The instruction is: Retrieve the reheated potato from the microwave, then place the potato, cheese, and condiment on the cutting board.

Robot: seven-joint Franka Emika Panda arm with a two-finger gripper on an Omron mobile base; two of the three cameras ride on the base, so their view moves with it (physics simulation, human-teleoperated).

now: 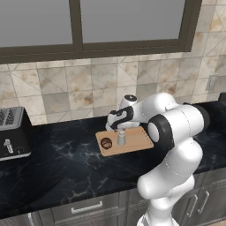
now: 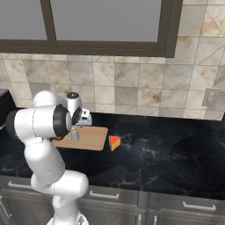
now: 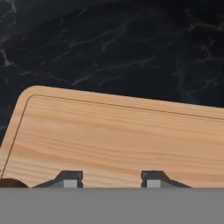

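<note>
End effector (image 3: pixel 111 180) hovers over cutting board (image 3: pixel 131 140), fingers slightly parted, holding nothing we can see. Condiment (image 1: pixel 121 137) stands upright beside potato (image 1: pixel 106 143) on board, we judge both delivered. Right base view adds cheese (image 2: pixel 114 142), on table (image 2: pixel 176 154) just off board edge.

- cutting board (image 1: pixel 134 139) was light tan wood with streaky grain
- potato (image 1: pixel 106 143) at frame center looked dark mottled brown
- condiment (image 1: pixel 121 137) shaker was pale grey
- cheese (image 2: pixel 114 142) was orange-yellow, reddish edge
- counter (image 1: pixel 66 163) was black with thin white marble veins
</note>
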